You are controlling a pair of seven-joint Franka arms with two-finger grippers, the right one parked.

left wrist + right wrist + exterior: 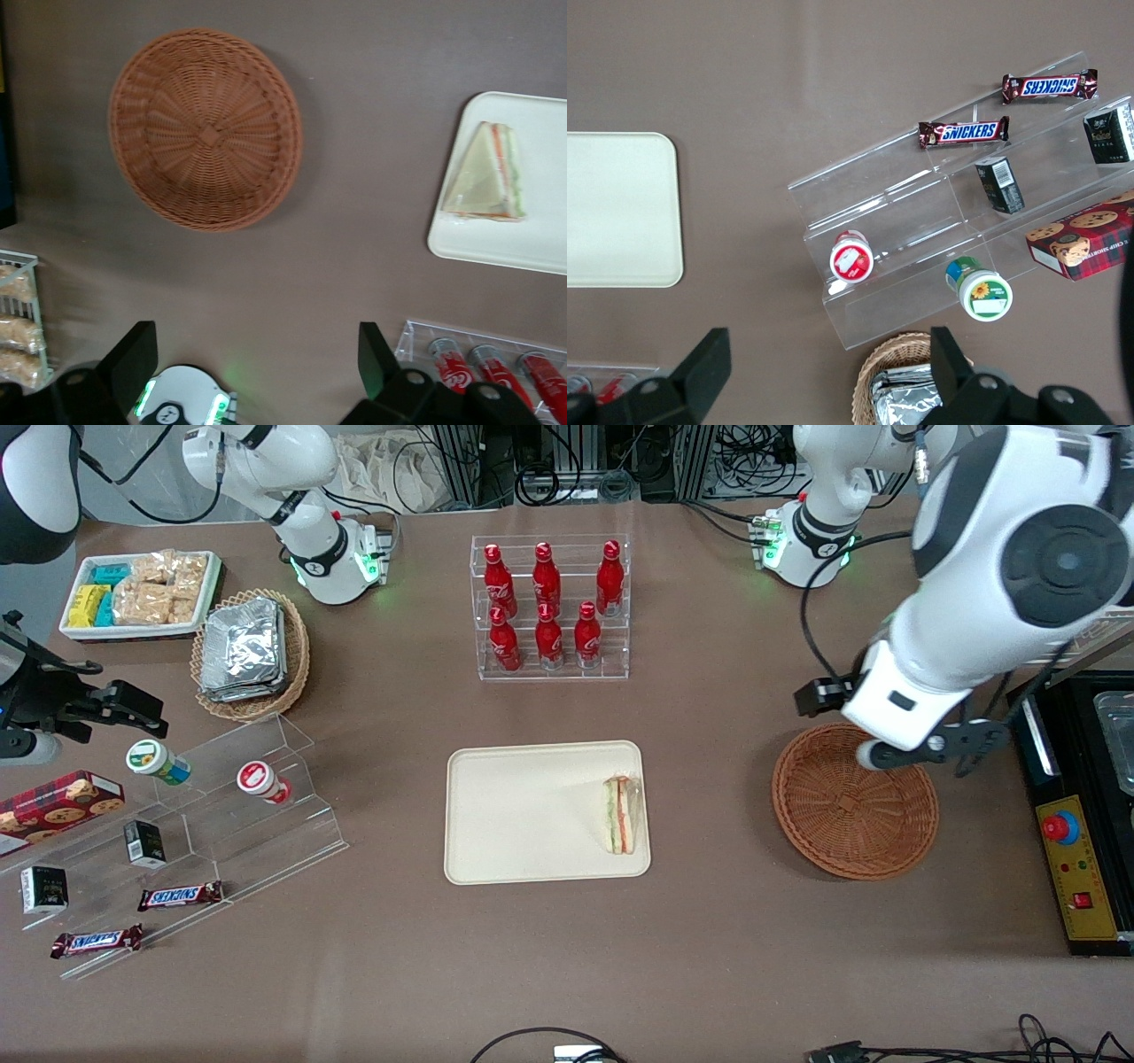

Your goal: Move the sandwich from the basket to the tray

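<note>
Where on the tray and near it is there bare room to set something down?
Most of the tray is bare; the sandwich lies along its edge nearest the basket, which is empty. Bare table separates tray and basket. The open gripper hangs above the table beside the basket.

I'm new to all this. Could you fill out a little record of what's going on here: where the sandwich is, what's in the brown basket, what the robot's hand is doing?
sandwich: lying on the tray, at the edge nearest the basket
tray: cream, otherwise bare
basket: reddish-brown wicker, nothing in it
end effector: above the table beside the basket, fingers spread apart, holding nothing
task state: sandwich already on the tray
nearby: Coca-Cola bottles in a clear rack, farther from the front camera than the tray
</note>
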